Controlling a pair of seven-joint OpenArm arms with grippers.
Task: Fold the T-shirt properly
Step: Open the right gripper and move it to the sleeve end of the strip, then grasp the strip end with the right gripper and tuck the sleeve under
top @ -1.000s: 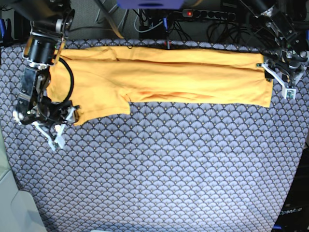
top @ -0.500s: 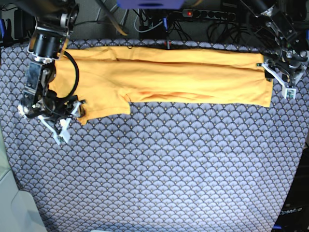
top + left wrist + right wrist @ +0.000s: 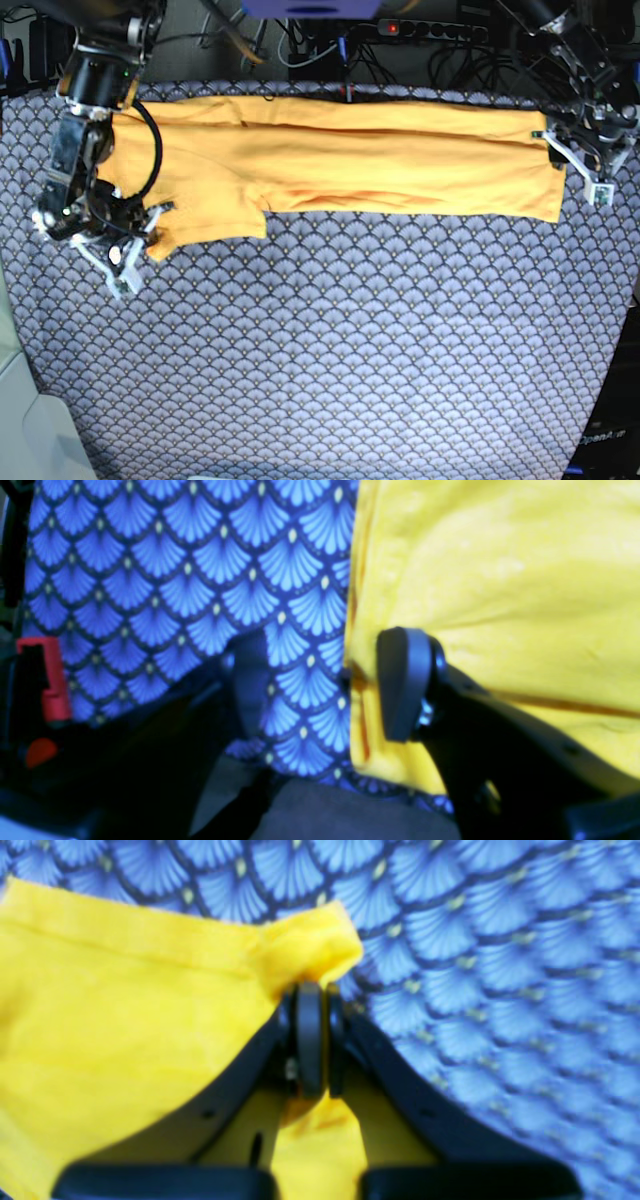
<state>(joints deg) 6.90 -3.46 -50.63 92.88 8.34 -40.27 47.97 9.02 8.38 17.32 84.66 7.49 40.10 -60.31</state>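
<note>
- The T-shirt lies as a long band along the far edge of the bench, on the scale-patterned cloth.
- The right gripper is clamped on the T-shirt's sleeve corner, at the band's lower end.
- The left gripper stands apart, straddling the T-shirt's hem edge at the opposite end, one finger over fabric, one over the cloth.
- Judged step: securing both ends; next, the left gripper must close on the hem before any lift.
</note>
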